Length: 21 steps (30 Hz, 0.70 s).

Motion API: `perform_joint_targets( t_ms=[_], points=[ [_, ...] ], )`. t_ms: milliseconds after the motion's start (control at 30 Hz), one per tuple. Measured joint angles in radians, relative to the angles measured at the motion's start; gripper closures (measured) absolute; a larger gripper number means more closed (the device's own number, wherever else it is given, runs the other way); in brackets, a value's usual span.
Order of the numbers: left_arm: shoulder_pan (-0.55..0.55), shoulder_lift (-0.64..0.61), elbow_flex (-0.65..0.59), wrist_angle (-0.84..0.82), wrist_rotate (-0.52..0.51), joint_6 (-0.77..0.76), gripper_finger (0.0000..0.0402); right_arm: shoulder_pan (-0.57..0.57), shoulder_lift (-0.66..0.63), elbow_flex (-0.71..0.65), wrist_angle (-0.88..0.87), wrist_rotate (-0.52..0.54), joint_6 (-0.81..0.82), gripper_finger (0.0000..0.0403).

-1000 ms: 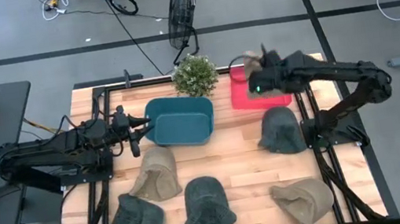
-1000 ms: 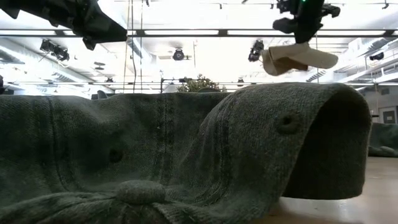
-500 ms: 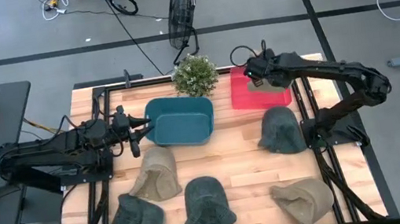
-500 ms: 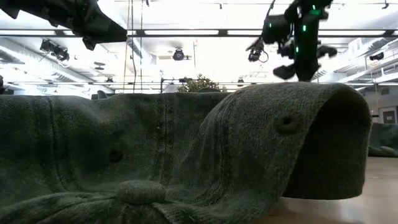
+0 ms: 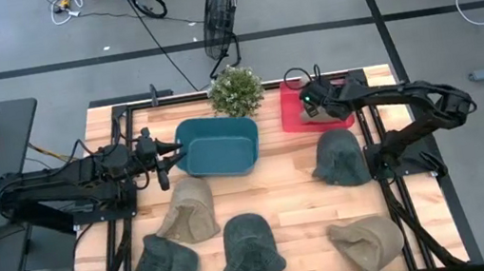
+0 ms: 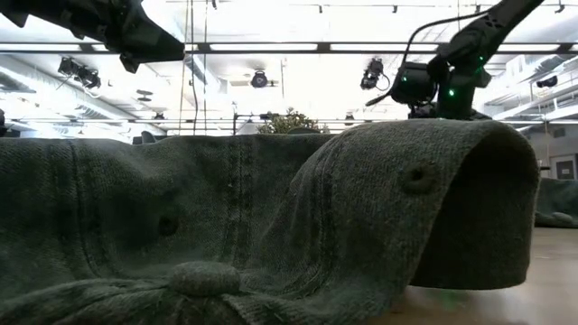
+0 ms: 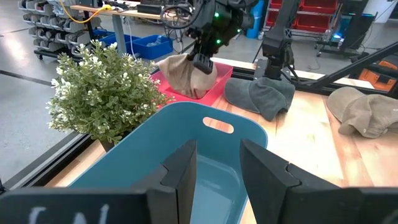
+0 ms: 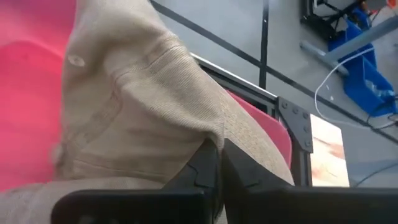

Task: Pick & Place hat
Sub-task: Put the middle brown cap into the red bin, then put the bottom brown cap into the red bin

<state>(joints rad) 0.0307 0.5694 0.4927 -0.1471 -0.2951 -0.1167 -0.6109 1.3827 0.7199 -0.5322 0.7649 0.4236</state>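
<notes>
A tan hat (image 7: 180,73) sits in the red tray (image 7: 222,76) at the table's far right. My right gripper (image 7: 203,65) stands over it, shut on its cloth (image 8: 137,93). In the high view the gripper (image 5: 312,108) covers most of the hat, and in the low view the big green hat (image 6: 271,226) close to the camera hides it. My left gripper (image 7: 217,163) waits open at the left rim of the blue tub (image 5: 217,145). My right gripper pinches a raised fold of the tan hat's cloth (image 8: 214,134) between its two fingers, coming from above and pointing down. How many layers, I cannot tell. The hat's lower part rests on the red tray (image 8: 25,93), slumped below the fingers.
Several more hats lie on the table: dark green ones (image 5: 340,157), (image 5: 249,247), (image 5: 161,268) and tan ones (image 5: 366,242), (image 5: 188,209). A potted plant (image 5: 235,90) stands at the far edge between the tub and the tray.
My right gripper has come down over the red tray with the tan hat. A second ago the hat hung high in the low view; now it has sunk out of sight behind the green hat and rests in the tray. The gripper stays shut.
</notes>
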Motion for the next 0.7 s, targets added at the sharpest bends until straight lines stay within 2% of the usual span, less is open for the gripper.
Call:
perform_joint_targets(
  t_ms=[167,400,600,700],
  points=[
    [0.000,0.000,0.000,0.000,0.000,0.000,0.0275,-0.004,0.000,-0.037,0.064,-0.025,-0.140,0.0378],
    [0.000,0.000,0.000,0.001,0.000,-0.001,0.0275,-0.003,0.000,-0.016,0.049,-0.052,-0.173,0.0322],
    [0.000,0.000,0.000,0.001,0.000,-0.003,0.0275,0.039,0.000,0.126,-0.171,-0.111,-0.171,0.0271],
    [0.000,0.000,0.000,0.001,0.000,-0.003,0.0275,0.080,0.000,0.232,-0.326,-0.200,-0.167,0.0255]
  ],
)
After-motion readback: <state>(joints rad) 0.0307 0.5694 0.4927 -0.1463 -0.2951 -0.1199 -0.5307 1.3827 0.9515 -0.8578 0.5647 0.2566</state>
